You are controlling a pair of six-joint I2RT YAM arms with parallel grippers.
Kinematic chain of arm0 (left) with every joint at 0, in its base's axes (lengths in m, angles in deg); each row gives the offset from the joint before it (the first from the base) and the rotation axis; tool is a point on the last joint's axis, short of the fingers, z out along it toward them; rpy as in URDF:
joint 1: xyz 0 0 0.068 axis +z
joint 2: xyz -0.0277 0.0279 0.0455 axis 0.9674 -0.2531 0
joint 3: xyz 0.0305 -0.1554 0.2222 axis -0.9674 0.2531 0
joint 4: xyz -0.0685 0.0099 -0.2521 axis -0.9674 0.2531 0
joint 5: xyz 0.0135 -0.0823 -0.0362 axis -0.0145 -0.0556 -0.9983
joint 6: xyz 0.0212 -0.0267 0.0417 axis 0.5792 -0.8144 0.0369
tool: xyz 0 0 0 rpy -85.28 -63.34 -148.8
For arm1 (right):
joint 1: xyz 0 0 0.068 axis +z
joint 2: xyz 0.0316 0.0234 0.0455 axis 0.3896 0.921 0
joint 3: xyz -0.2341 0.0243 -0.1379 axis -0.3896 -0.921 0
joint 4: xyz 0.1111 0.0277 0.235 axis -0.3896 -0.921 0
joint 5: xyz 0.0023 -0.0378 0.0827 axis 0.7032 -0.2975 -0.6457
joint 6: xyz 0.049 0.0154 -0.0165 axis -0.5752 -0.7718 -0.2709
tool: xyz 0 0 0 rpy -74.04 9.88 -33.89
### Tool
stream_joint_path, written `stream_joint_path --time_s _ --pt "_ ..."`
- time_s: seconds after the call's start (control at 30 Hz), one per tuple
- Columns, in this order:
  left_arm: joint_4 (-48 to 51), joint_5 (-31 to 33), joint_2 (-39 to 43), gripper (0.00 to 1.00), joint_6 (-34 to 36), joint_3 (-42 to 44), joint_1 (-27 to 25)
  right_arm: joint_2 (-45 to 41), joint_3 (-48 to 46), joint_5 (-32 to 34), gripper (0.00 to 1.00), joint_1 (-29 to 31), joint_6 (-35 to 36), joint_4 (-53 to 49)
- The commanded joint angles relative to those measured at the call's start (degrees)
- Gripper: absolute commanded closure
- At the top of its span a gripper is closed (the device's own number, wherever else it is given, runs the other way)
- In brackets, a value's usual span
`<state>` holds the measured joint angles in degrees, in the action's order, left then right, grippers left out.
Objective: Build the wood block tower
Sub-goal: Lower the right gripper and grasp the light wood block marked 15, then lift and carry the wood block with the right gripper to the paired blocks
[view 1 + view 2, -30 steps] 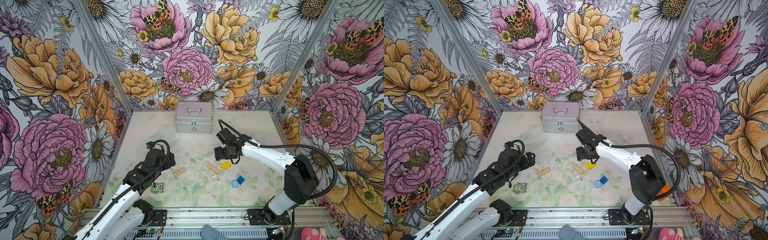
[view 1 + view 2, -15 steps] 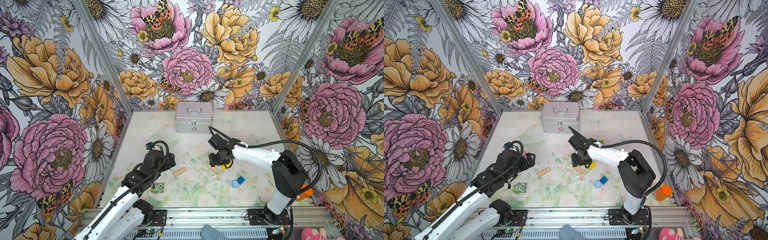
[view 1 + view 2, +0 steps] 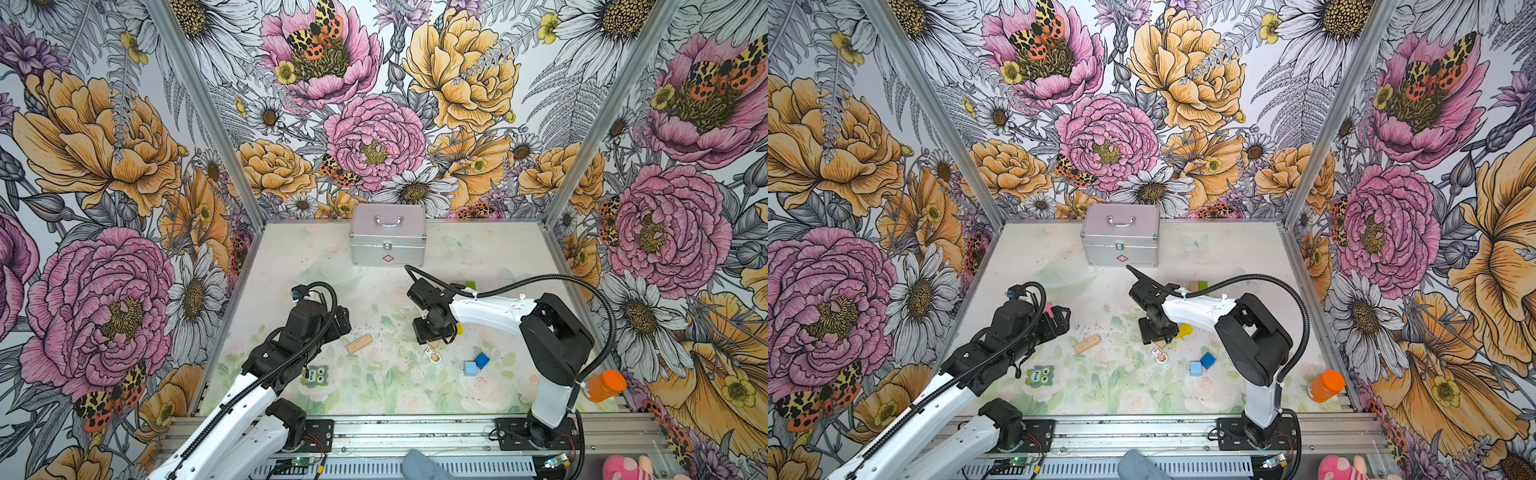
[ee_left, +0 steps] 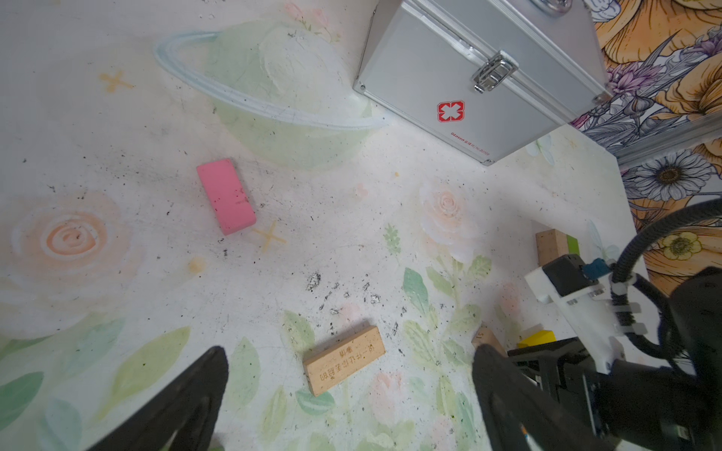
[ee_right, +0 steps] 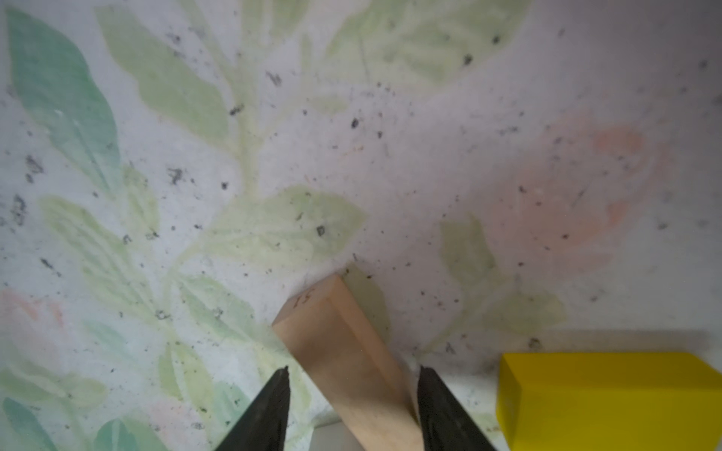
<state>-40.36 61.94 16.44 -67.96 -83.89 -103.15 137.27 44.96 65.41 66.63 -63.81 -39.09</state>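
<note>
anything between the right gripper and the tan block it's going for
Nothing visible does. In the right wrist view the tan block lies between the fingers of the right gripper. The yellow block sits outside them, off to one side.

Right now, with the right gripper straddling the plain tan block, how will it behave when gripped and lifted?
Probably stiff and light: the tan block is a small wooden brick. It lies askew between the fingers of the right gripper, so it may twist as they close. Flat faces: unlikely to roll, though smooth wood could slip.
</note>
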Motion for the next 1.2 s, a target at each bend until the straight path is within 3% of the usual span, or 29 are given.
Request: stream_joint_path --time_s 0.0,0.13,0.33,1.17 --pt "-1.0 -0.6 0.3 0.01 0.1 0.4 0.6 1.7 2.0 2.3 0.52 0.3 0.0 0.2" --pt "-1.0 -0.4 0.1 0.01 0.3 0.2 0.7 2.8 3.0 3.5 0.62 0.1 -0.4 0.0" --pt "-1.0 -0.3 0.0 0.01 0.4 0.1 0.8 3.1 4.1 4.7 0.67 -0.9 -0.8 -0.1" --pt "-1.2 -0.4 -1.0 0.01 0.8 -0.9 0.9 1.8 6.3 4.4 0.71 -7.0 0.7 -0.1"
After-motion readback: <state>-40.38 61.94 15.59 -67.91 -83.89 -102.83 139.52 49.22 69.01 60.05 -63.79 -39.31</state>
